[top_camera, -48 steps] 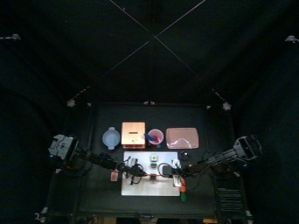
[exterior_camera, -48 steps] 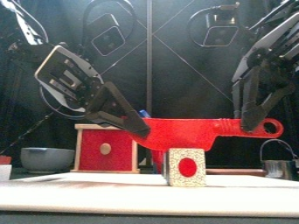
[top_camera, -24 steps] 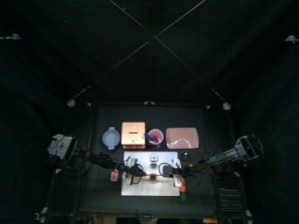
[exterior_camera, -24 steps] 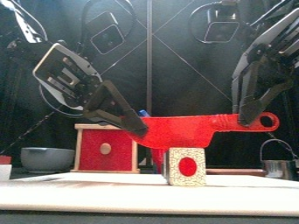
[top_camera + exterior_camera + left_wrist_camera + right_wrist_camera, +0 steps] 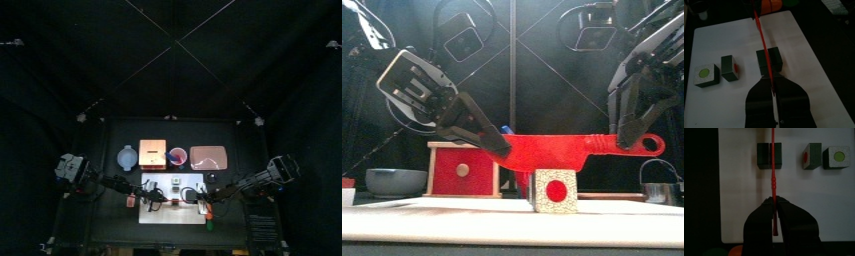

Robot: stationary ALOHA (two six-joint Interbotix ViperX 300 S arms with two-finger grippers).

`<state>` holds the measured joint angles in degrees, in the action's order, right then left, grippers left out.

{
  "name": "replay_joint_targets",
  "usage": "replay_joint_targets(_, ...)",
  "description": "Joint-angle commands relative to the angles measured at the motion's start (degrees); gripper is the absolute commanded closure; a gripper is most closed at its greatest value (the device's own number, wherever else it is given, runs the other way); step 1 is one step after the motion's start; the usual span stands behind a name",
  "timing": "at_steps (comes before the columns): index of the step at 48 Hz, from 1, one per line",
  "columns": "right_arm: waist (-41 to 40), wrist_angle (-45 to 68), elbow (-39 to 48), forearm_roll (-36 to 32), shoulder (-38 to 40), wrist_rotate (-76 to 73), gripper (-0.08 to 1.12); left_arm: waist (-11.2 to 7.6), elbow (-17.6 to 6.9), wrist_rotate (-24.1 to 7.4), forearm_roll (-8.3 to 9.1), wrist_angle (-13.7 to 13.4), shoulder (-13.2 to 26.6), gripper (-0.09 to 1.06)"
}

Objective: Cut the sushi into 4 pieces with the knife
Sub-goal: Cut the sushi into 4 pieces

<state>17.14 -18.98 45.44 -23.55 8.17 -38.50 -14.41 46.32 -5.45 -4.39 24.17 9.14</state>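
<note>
Left tool (image 5: 497,148) at 9 o'clock and right tool (image 5: 627,141) at 3 clamp the knife (image 5: 556,150); uneven pressing could topple the sushi block (image 5: 552,190).

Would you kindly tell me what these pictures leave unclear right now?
Front view: the near sushi piece hides the block behind it, so whether the red knife touches it is unclear; the left gripper covers part of the wooden box.
Wrist views: knife edge-on, height unreadable.
Top view: everything too small.

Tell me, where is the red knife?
In the front view, the red knife hangs level between the left gripper and right gripper, right over the sushi block.
</note>
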Motion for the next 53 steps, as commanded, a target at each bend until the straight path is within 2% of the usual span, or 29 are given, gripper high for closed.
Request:
replay_joint_targets(1,-0.35,0.18,-0.44,0.0,-0.18,0.0,0.94,-1.67,-0.26,-0.35,0.62,-0.26,0.53,0.91)
replay_joint_targets(25,-0.7,0.88,-0.53,0.18,-3.16,-0.09,0.94,-1.58,-0.44,-0.35,0.53,-0.35,3.08,0.91)
replay_joint_targets(34,-0.79,1.49,-0.62,0.18,-6.06,0.0,0.94,-1.23,-0.26,-0.26,0.18,-0.53,6.59,0.91)
replay_joint_targets(40,-1.14,2.37,-0.62,0.18,-8.44,0.0,0.94,-1.14,-0.62,-0.18,-0.18,-1.93,9.58,0.91)
replay_joint_targets(47,-2.02,2.37,-0.53,0.09,-9.05,0.0,0.94,-0.18,-0.97,-0.18,-0.44,-2.72,10.81,0.91)
replay_joint_targets(53,-2.72,2.2,-0.35,-0.18,-8.53,0.0,0.94,1.58,-0.88,-0.18,-0.44,-2.72,10.37,0.91)
